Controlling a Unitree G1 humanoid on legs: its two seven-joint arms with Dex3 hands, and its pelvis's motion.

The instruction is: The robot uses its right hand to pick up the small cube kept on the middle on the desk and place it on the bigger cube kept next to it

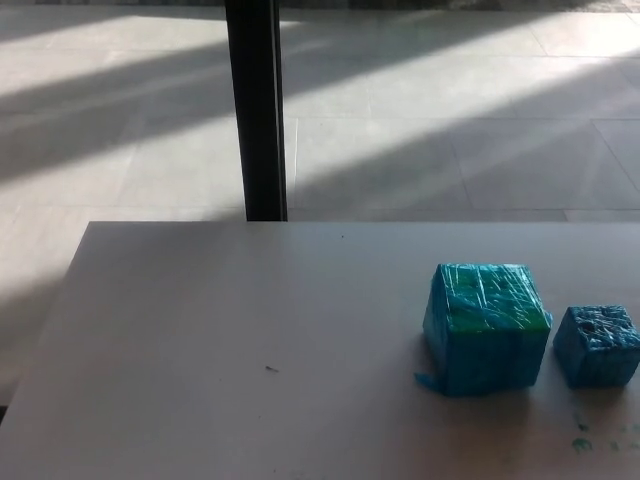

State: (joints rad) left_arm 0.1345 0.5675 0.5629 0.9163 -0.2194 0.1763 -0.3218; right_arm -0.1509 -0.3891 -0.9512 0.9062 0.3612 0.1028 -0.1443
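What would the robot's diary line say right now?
hands: not in view | small cube: on desk, right of bigger cube, apart | stacking: not yet done

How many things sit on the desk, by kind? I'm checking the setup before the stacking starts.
Big cubes: 1
Small cubes: 1
Total: 2, both blue, standing apart on the desk. No robot hand is in view.

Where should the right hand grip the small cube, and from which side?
Probably from above, fingers across the front and back faces of the small cube. It sits flat on the desk, top clear; the big cube stands close on its left.
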